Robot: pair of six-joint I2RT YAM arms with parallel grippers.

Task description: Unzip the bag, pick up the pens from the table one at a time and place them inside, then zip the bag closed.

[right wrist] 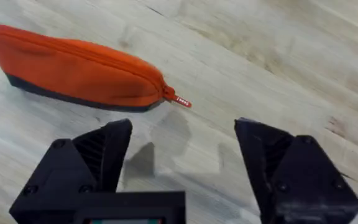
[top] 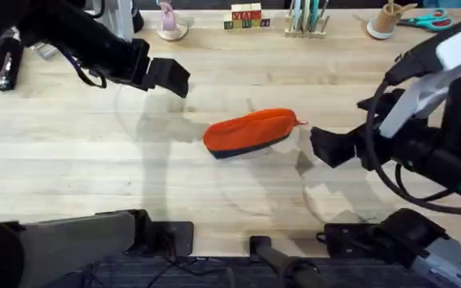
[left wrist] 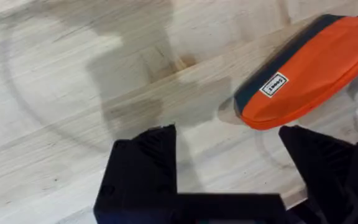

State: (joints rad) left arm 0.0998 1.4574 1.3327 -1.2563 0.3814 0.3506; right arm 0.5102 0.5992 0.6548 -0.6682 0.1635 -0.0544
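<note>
The orange bag (top: 250,130) with its navy base lies on its side in the middle of the table (top: 70,160), its zip closed. Its pull tab (right wrist: 179,100) sticks out at the end that points toward my right gripper. My right gripper (top: 322,146) hovers open just right of that end, a short gap from the tab. The same bag (right wrist: 73,65) lies ahead of the open right gripper (right wrist: 182,134) in the right wrist view. My left gripper (top: 170,78) hangs open above the table, back and left of the bag (left wrist: 309,68). The pens are out of view.
Along the far edge stand letter blocks (top: 246,18), a wooden rack of pale sticks (top: 306,20), a cup (top: 385,20), scissors (top: 430,20) and a pink item on a dish (top: 169,28). Bare wood surrounds the bag.
</note>
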